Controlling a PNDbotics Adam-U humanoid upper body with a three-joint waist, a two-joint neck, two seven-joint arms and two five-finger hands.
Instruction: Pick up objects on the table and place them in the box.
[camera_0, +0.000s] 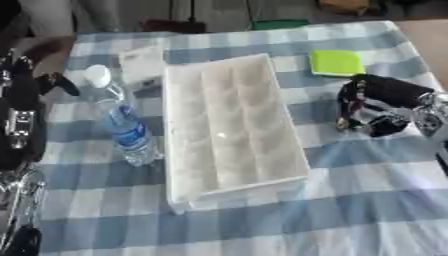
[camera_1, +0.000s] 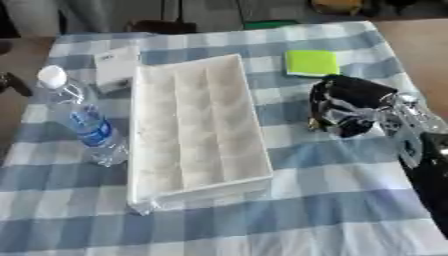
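Nearby, white box (camera_0: 229, 125) (bottle (camera_0: 121, 120) alongside)

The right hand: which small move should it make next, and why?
Probably a short reach forward to the green pad. The right hand rests just before it, apparently holding nothing, and the white box looks empty. The bottle stands on the box's left side, nearer the left arm.

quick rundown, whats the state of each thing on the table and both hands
white box: open, nothing visible inside
water bottle: standing on the cloth left of the box, cap on
green pad: flat, beyond the right hand
small white box: beside the box's far left corner
right hand: fingers curled, empty
left hand: partly visible
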